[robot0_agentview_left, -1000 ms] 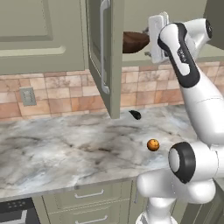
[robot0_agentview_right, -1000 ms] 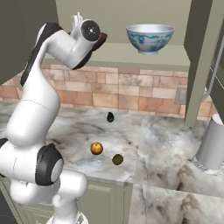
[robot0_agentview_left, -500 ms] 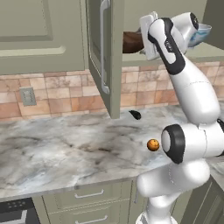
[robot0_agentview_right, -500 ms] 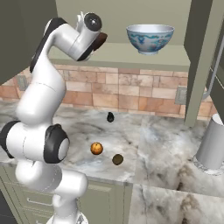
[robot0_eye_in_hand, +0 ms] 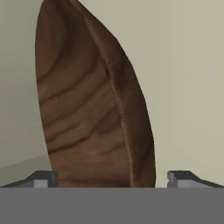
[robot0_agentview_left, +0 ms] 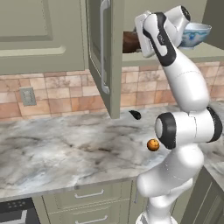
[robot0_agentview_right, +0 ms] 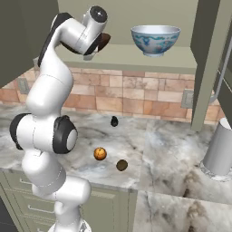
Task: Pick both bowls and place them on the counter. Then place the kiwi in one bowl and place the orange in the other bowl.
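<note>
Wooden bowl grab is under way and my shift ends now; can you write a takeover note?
Pincer: open, fingertips either side of the wooden bowl's rim on the cupboard shelf, not closed on it.
White-and-blue bowl: also on the shelf.
Orange and kiwi: on the counter.
Done: nothing placed.
Left: bring both bowls down, then put one fruit in each.
</note>
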{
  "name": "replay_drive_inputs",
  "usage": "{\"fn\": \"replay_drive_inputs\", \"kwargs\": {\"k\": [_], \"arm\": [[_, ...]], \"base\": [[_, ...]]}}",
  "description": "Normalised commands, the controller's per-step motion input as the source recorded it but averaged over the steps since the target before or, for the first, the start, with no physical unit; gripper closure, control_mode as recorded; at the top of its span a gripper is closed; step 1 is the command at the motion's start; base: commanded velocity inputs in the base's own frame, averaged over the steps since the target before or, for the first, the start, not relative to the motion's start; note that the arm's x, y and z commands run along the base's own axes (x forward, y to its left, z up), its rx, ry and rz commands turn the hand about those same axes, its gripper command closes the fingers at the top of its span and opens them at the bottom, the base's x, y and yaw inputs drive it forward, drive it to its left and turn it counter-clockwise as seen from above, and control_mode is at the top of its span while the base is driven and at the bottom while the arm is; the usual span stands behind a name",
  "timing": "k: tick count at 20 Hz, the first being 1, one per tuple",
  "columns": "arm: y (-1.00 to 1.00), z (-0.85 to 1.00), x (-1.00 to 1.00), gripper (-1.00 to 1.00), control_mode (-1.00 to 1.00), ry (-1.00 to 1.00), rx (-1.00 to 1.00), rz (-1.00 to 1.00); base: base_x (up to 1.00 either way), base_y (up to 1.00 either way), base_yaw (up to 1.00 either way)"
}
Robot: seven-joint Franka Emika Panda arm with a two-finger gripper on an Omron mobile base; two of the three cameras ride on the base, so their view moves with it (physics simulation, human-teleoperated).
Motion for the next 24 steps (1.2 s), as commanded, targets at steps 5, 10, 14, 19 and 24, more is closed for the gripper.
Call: {"fn": "replay_drive_inputs", "kwargs": {"k": [5,10,14,19,24], "arm": [[0.06,-0.24,0.09,1.0,-1.0,0.08,-0.06,0.0],[0.0,-0.17,-0.1,1.0,-1.0,0.03,-0.02,0.02],[0.0,-0.06,-0.35,1.0,-1.0,0.06,0.0,0.05],[0.0,0.01,-0.5,1.0,-1.0,0.08,0.0,0.09],[0.0,0.03,-0.68,1.0,-1.0,0.03,-0.01,0.14]], "base": [[0.0,0.0,0.0],[0.0,0.0,0.0],[0.0,0.0,0.0],[0.0,0.0,0.0],[0.0,0.0,0.0]]}}
